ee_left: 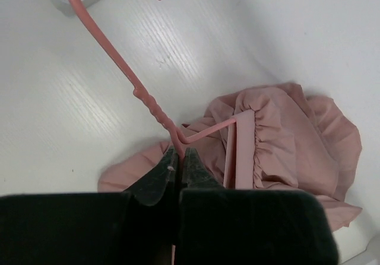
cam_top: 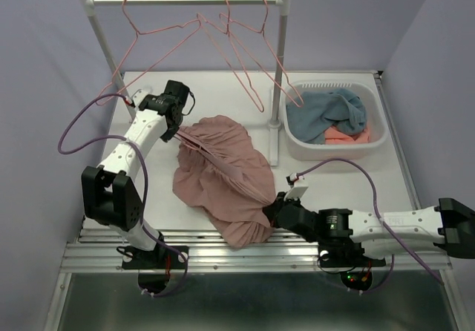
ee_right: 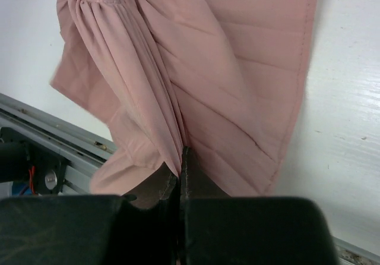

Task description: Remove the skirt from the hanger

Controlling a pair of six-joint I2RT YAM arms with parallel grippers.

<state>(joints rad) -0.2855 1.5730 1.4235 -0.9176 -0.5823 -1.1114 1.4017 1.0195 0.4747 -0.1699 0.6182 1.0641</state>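
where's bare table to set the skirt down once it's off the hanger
Bare table lies right of the skirt, between the laundry basket and the right arm; a smaller patch sits behind the skirt between the rack posts. The middle is crowded: skirt stretched between left gripper, on its hanger, and right gripper.

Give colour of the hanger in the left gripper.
Pink; the hanger shows clearest in the left wrist view.
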